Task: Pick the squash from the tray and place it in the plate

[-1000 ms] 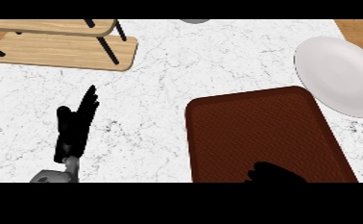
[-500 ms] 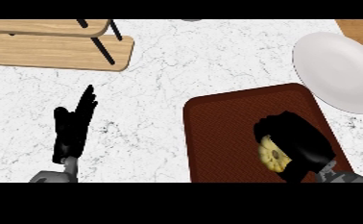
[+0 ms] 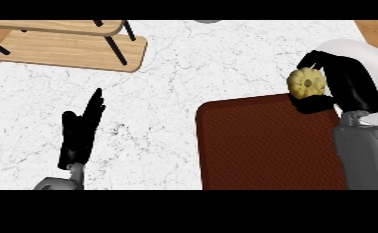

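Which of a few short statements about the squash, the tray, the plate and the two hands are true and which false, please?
1. The right hand is curled round the squash. True.
2. The squash lies on the tray. False: it is held near the tray's far right corner, beside the plate.
3. The left hand is open at lower left, holding nothing. True.
4. The plate is left of the tray. False: it lies beyond its far right corner.
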{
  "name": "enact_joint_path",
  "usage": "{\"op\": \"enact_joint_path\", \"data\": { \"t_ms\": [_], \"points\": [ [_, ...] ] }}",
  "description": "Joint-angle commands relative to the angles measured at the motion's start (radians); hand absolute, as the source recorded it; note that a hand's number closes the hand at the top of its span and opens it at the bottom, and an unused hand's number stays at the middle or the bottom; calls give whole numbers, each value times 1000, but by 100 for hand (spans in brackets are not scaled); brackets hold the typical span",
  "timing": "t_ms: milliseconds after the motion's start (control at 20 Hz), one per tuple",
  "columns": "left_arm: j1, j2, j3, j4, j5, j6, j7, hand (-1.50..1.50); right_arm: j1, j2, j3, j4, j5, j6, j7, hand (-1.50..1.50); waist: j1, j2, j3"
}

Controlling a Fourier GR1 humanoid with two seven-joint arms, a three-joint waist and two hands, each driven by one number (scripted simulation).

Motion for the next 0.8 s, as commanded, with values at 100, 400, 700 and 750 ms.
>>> {"op": "enact_joint_path", "data": {
  "t_ms": [100,400,700,750],
  "points": [
    [5,-5,-2,-27,-10,7,22,0,-148,-20,-131,26,46,-164,119,150,-8,-9,-2],
    [37,-3,9,-56,-13,-13,6,0,-273,-140,-266,297,-17,-206,82,150,-4,-7,-2],
    [4,-8,45,13,-5,-53,-22,0,-370,-240,-310,552,-30,-267,41,150,-5,-5,-2],
    [-33,-48,24,10,-45,10,32,0,-285,-232,-323,529,-54,-315,-21,150,-13,-6,-2]
  ]
}}
